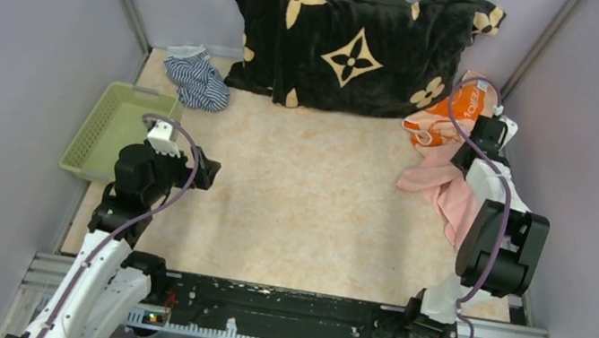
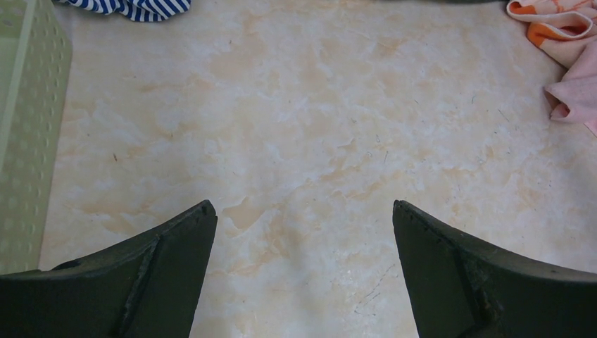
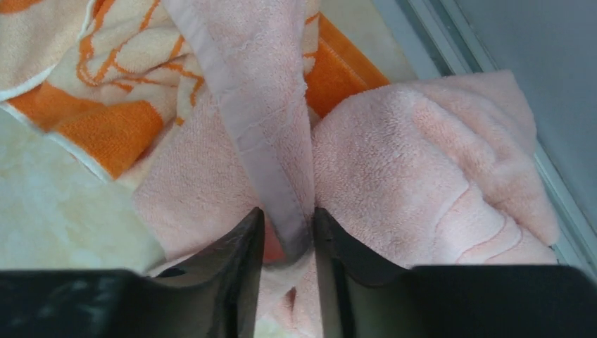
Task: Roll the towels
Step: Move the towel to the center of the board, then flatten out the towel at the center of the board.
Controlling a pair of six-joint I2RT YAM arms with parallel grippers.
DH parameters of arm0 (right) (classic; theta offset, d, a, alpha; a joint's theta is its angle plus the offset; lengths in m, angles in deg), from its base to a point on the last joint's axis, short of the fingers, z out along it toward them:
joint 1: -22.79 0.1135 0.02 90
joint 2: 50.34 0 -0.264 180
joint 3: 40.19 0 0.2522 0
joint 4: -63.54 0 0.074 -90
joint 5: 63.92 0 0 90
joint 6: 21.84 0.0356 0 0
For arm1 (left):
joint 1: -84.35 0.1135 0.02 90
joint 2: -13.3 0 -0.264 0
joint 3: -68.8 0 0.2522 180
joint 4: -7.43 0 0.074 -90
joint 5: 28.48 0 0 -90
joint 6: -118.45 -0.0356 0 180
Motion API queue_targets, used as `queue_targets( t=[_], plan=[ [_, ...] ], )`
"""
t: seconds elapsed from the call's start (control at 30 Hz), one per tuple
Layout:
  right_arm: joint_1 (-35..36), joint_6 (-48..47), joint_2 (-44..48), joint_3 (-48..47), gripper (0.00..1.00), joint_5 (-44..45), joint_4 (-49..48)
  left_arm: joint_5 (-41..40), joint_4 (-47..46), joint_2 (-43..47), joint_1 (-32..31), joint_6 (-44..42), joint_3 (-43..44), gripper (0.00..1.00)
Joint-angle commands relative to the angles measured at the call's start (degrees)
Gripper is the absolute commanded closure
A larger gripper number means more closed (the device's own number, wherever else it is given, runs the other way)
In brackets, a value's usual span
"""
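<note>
The pale pink towel (image 1: pixel 443 185) lies crumpled at the table's right side, by the wall. The orange printed towel (image 1: pixel 444 119) lies bunched just behind it. My right gripper (image 1: pixel 473 153) is over both. In the right wrist view it (image 3: pixel 287 224) is shut on a hemmed fold of the pink towel (image 3: pixel 253 120), with the orange towel (image 3: pixel 91 105) to the left. My left gripper (image 1: pixel 207 171) is open and empty over bare table at the left; in the left wrist view it (image 2: pixel 304 211) holds nothing, and both towels peek in at the top right, the pink one (image 2: pixel 574 95) below the orange one (image 2: pixel 549 21).
A big black blanket with cream flowers (image 1: pixel 352 46) lies along the back. A blue-and-white striped cloth (image 1: pixel 197 78) lies at the back left. A pale green basket (image 1: pixel 116 129) stands at the left edge, beside my left arm. The right wall runs close by the towels.
</note>
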Motion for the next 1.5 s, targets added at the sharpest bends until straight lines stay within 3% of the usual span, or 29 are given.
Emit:
queue_targets(
  t=[0.0,0.03,0.27,0.4,0.5,0.67,0.8,0.93,1.0,1.07,1.17,1.37,1.47],
  plan=[
    [-0.2,-1.5,0.3,-4.9,0.89,-1.0,-0.5,2.4,0.7,-1.5,-0.3,-1.7,2.9,0.00],
    [0.0,-2.0,1.5,-5.1,1.00,-1.1,1.2,2.8,0.7,-2.0,-0.3,-1.8,3.5,0.00],
    [12.4,-2.8,17.6,-3.2,1.00,1.5,16.1,5.9,-0.3,-4.5,-0.3,-0.4,6.9,0.00],
    [24.7,1.1,25.0,-4.3,1.00,-0.2,21.4,9.8,-0.7,-5.8,-0.3,2.1,9.3,0.00],
    [35.1,4.9,24.9,-8.2,1.00,-0.8,21.6,13.4,-1.6,-5.8,-0.3,3.4,9.9,0.01],
    [50.3,5.5,13.2,-20.3,1.00,-1.0,16.7,16.7,0.0,-5.7,-0.3,4.2,10.1,0.04],
    [58.2,1.6,-3.5,-39.4,0.99,-2.4,17.9,16.8,3.0,-4.9,-0.3,4.3,9.8,0.06],
    [61.3,-1.7,-18.5,-60.2,0.68,-4.8,27.9,15.3,6.4,-4.4,-0.3,4.5,9.5,0.07],
    [61.2,-2.7,-19.8,-62.7,0.55,-4.7,31.4,14.9,7.8,-4.5,-0.3,4.6,9.2,0.07],
    [61.2,-3.9,-17.0,-58.2,0.44,-3.1,31.6,14.5,8.9,-5.0,-0.3,5.2,8.6,0.08],
    [60.5,-4.3,-8.8,-42.4,0.33,0.6,28.8,14.1,9.4,-6.5,-0.4,6.7,7.0,0.10],
    [50.9,3.4,10.6,-12.8,0.31,-0.1,27.3,9.6,11.7,-12.4,-0.3,10.6,6.3,0.15],
    [46.5,6.2,18.6,-2.5,0.31,0.0,28.0,6.7,11.6,-15.3,-0.4,14.8,4.6,0.15]
  ],
)
